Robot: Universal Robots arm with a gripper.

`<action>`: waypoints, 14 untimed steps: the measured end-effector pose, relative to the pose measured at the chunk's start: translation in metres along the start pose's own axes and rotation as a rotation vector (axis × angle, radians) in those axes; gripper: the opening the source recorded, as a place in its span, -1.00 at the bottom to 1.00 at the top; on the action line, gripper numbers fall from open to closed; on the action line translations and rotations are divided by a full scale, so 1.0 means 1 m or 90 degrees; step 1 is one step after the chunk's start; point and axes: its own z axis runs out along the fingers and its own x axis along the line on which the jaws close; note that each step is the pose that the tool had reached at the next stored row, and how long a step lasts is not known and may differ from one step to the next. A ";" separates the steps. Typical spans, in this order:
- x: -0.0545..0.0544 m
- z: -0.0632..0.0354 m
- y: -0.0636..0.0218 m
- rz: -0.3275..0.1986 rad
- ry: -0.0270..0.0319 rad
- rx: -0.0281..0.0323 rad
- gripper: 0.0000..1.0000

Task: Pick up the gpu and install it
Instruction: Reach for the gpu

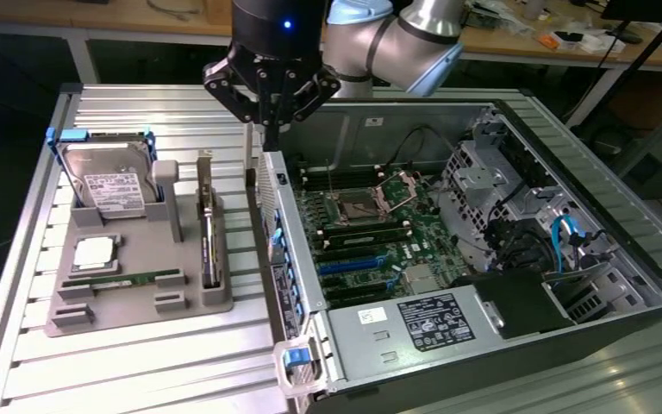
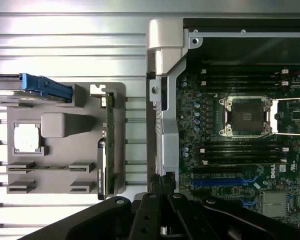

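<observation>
The gpu point(image 1: 207, 231) stands on its long edge in a slot along the grey holder tray point(image 1: 135, 302), its silver end bracket at the far end. In the wrist view the gpu point(image 2: 109, 145) appears as a thin dark strip at the tray's side. My gripper point(image 1: 271, 129) hangs above the far end of the left wall of the open computer case point(image 1: 279, 224), to the exterior view's right of the gpu and well above it. Its fingers point(image 2: 162, 192) are drawn together with nothing between them. Blue expansion slots point(image 1: 348, 263) lie bare on the motherboard point(image 1: 389, 233).
The tray also carries a silver hard drive point(image 1: 110, 185) in a blue-handled bracket, a CPU point(image 1: 93, 251) and a green RAM stick point(image 1: 124, 279). Inside the case are the empty CPU socket point(image 1: 354, 207), cables and a power supply point(image 1: 434, 319). Everything sits on a ribbed metal table point(image 1: 135, 371).
</observation>
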 end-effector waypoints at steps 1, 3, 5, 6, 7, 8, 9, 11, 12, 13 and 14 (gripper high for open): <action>0.003 0.0000 0.0000 0.000 0.0000 0.0000 -0.79; 0.009 -0.0001 -0.0001 0.000 0.0000 0.0000 -0.79; 0.015 -0.0002 -0.0001 0.000 0.0000 0.0000 -0.79; 0.018 -0.0003 -0.0001 0.000 0.0000 0.0000 -0.79; 0.021 -0.0003 -0.0001 0.000 0.0000 0.0000 -0.79; 0.025 -0.0004 -0.0002 0.000 0.0000 0.0000 -0.79; 0.028 -0.0004 -0.0002 0.000 0.0000 0.0000 -0.79; 0.034 -0.0005 -0.0002 0.000 0.0000 0.0000 -0.79; 0.037 -0.0005 -0.0003 0.000 0.0000 0.0000 -0.79; 0.039 -0.0006 -0.0003 0.000 0.0001 0.0000 -0.79; 0.042 -0.0006 -0.0003 0.000 0.0000 0.0000 -0.79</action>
